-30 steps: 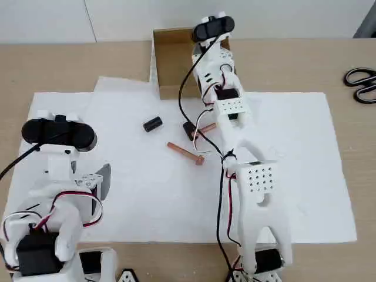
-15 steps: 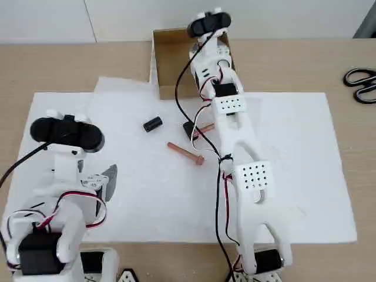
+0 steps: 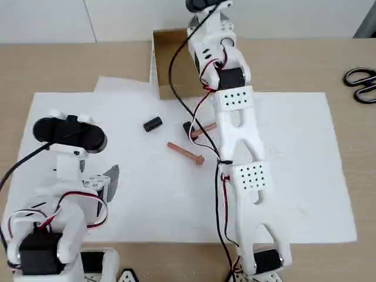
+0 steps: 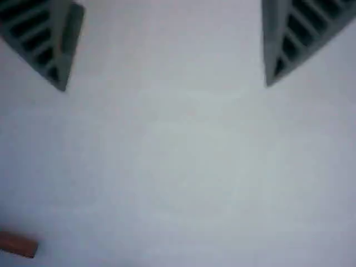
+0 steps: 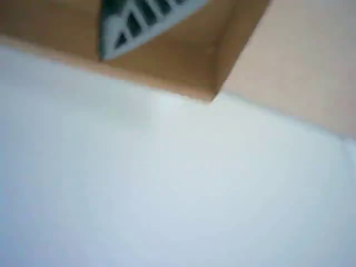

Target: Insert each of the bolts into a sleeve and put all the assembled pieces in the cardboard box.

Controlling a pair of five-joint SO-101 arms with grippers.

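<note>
table (image 3: pixel 53 64): wood-look, matt, smooth | sheet (image 3: pixel 158 200): white, paper-like, matt, faintly creased | box (image 3: pixel 167 59): brown cardboard, matt | bolt (image 3: pixel 184 153): copper-toned, dull sheen | sleeve (image 3: pixel 153 124): black, slight gloss | arms (image 3: pixel 244 138): white plastic, smooth | left fingers (image 4: pixel 39 33): grey ribbed plastic | scissors (image 3: pixel 361 82): black glossy handles

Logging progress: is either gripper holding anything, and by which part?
The left gripper is open and empty; the right gripper is empty too.
</note>
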